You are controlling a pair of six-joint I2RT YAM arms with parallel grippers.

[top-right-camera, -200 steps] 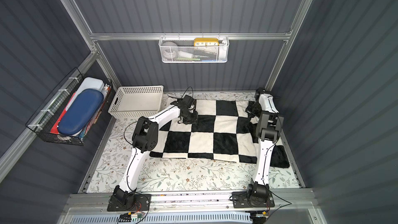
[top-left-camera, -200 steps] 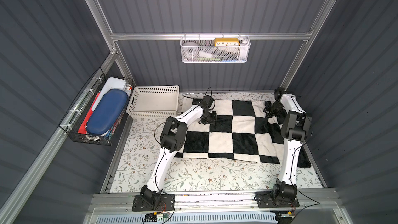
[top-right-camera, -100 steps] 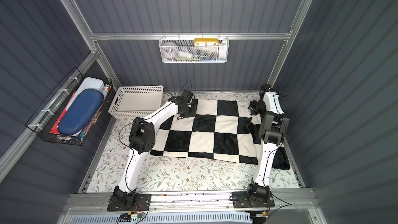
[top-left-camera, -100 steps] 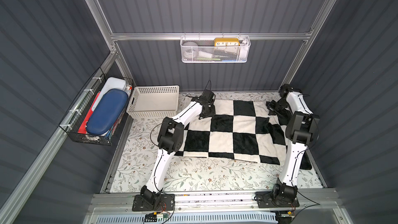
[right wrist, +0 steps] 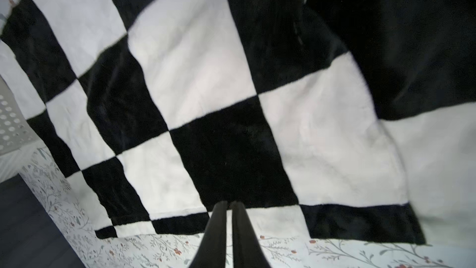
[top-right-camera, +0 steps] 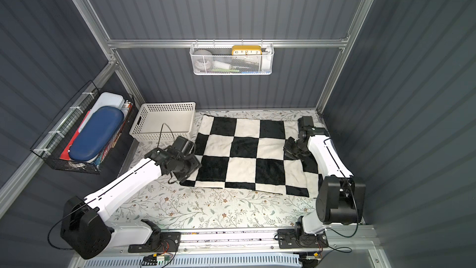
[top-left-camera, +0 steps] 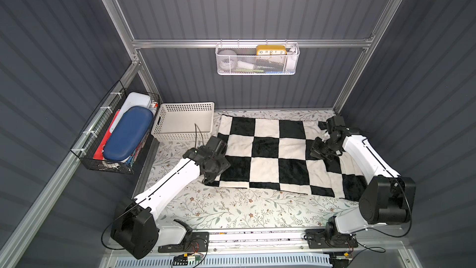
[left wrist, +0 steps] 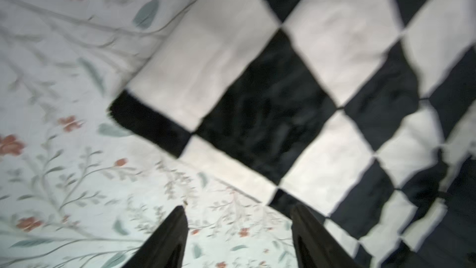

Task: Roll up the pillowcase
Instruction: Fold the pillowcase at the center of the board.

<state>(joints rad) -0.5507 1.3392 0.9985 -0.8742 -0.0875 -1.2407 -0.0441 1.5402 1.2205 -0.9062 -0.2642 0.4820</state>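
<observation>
Floral table cover (top-left-camera: 231, 207) w/ pillowcase (top-left-camera: 265, 153) laid flat at rear, unrolled, prob. prepped for rolling. L gripper (left wrist: 239, 207) spread, empty, by its near-left corner; R gripper (right wrist: 230, 203) nearly pressed together, empty, over right side.

- The floral leaf-patterned table covering (top-left-camera: 231, 210) is seen in both top views, with a bare band of it left along the near side and at the left
- The pillowcase (top-left-camera: 265, 155), in big black and cream-white squares, is spread flat on it toward the far right; the near edge is slanted and the right end is rumpled
- A cream perforated basket (top-left-camera: 180, 135) is set at the far left corner, just beside the pillowcase's far left corner
</observation>
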